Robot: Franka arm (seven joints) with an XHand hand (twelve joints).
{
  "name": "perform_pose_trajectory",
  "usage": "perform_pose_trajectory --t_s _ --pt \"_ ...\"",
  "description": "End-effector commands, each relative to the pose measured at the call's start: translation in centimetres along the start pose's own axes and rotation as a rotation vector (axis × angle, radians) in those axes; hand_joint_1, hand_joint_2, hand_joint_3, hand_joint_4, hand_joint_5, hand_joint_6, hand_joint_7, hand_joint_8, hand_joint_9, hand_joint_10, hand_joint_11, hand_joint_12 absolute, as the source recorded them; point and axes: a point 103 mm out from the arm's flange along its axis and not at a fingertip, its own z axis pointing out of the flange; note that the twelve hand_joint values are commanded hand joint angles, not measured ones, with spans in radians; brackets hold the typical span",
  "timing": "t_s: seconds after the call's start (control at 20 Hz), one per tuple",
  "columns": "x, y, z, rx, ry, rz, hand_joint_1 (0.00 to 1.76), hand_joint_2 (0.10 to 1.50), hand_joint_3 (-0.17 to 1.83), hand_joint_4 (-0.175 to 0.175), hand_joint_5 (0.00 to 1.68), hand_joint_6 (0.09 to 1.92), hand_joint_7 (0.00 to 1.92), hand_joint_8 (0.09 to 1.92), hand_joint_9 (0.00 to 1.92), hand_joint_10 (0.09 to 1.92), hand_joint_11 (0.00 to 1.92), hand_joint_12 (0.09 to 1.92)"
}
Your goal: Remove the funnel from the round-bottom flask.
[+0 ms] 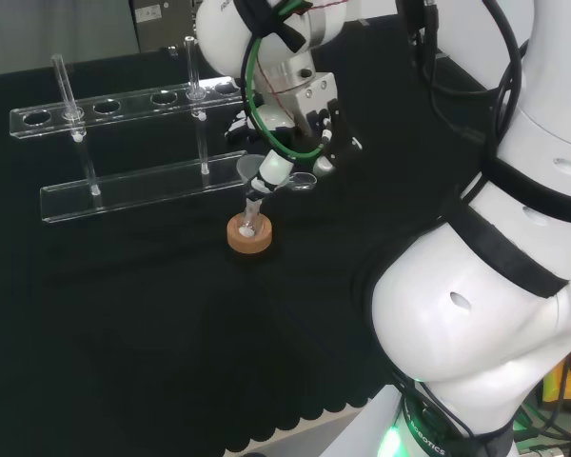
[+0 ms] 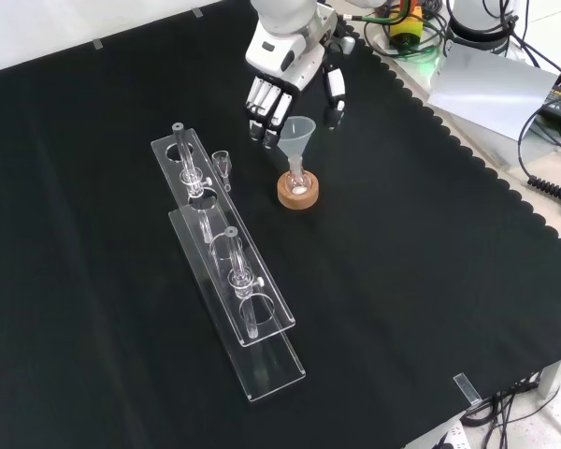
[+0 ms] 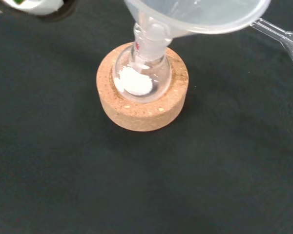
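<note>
The clear plastic funnel (image 2: 297, 134) sits in the small round-bottom glass flask (image 3: 141, 73) on its cork ring stand (image 2: 298, 191). The black-and-white hand (image 2: 282, 94) hovers just beyond, fingers relaxed, holding nothing.

This is a robotics lab staged as a chemistry bench. A table (image 2: 430, 281) under black cloth with a scalloped edge carries clear glassware: an acrylic test-tube rack (image 2: 222, 271) with nothing standing in its holes, and, to its right in the front view, a small round-bottom flask (image 3: 141, 78) with white powder in it, seated in a cork ring (image 3: 142, 105) with a clear funnel (image 2: 297, 134) in its neck. A white robot arm (image 1: 495, 286) rises at the head view's right. Cables and electronics (image 2: 552, 112) lie off the table at the far right of the front view.
</note>
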Motion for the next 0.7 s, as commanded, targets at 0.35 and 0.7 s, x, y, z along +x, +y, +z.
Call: perform_pose_trajectory --t_s 0.35,0.7 --pt "0.3 0.6 1.3 -0.008 0.006 0.014 0.73 0.62 0.47 0.006 0.14 0.09 0.00 0.49 0.20 0.80 0.41 1.46" --pt "0.8 1.1 2.1 0.017 -0.012 0.019 0.77 0.63 0.47 0.007 0.12 0.09 0.00 0.45 0.20 0.80 0.43 1.45"
